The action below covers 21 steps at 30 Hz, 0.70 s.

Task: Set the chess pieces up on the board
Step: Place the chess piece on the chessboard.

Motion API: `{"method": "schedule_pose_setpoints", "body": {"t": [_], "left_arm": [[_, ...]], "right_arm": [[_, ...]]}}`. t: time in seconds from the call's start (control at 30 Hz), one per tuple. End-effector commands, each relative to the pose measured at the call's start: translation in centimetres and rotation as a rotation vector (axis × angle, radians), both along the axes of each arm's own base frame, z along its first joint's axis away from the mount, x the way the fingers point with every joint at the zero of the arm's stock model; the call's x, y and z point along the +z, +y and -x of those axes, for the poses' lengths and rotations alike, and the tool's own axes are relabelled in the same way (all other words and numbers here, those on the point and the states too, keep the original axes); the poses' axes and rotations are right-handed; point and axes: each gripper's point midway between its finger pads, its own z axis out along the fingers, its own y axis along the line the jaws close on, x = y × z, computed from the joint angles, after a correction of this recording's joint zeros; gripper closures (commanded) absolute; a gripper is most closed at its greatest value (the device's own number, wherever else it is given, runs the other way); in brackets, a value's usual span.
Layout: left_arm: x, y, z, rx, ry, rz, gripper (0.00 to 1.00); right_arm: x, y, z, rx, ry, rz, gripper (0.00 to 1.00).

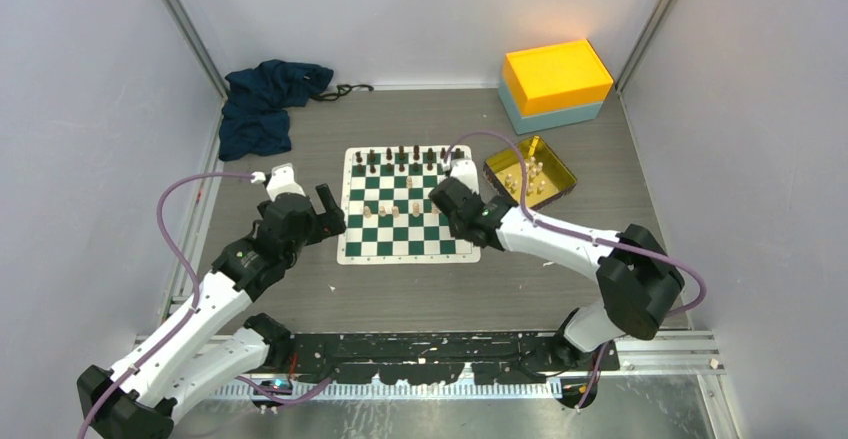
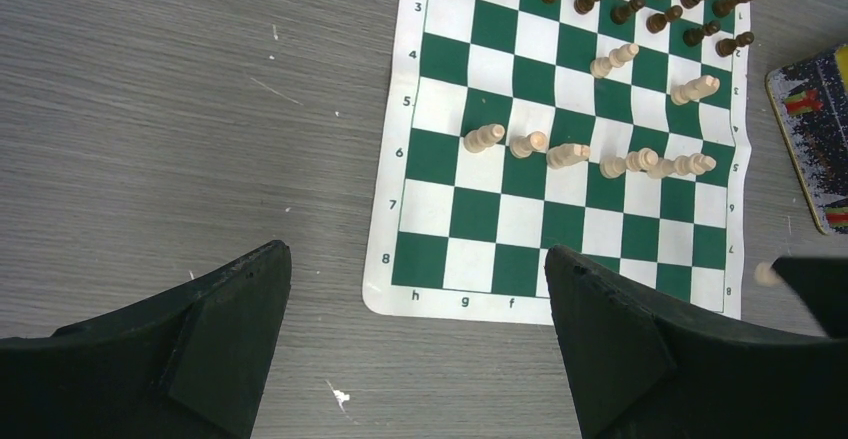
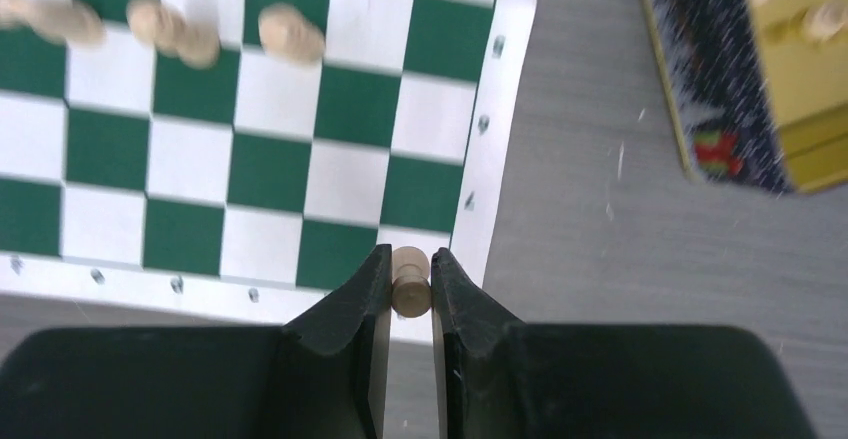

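The right gripper point(image 3: 409, 261) pinches a cream chess piece point(image 3: 409, 287), its type unclear and partly hidden between the fingers, over a corner of the board point(image 3: 497, 89), while the left gripper point(image 2: 415, 254) hangs spread wide.

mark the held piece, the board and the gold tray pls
held piece point(image 3: 409, 281): right wrist view, middle of its body.
board point(image 1: 400, 239): top view, bare squares near the front edge.
gold tray point(image 1: 553, 164): top view, bare floor on its right side.
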Motion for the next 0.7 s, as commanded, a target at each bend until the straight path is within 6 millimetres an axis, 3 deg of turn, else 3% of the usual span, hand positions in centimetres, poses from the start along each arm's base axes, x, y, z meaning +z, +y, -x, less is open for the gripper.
{"method": "schedule_pose_setpoints", "body": {"t": [0.0,0.23,0.67], "left_arm": [[0.9,0.1,-0.3,0.021,-0.039,0.02,0.02],[0.8,0.1,-0.2,0.018,-0.037,0.02,0.02],[0.1,0.2,-0.1,0.018,-0.031,0.016,0.02]], "right_arm": [[-0.6,-0.4,2.4,-0.055,-0.025,0.007,0.99],[-2.9,-0.4,4.2,-0.061,-0.005,0.037,0.99],[-4.1,0.5,2.8,-0.055,-0.032,0.038,0.99]]}}
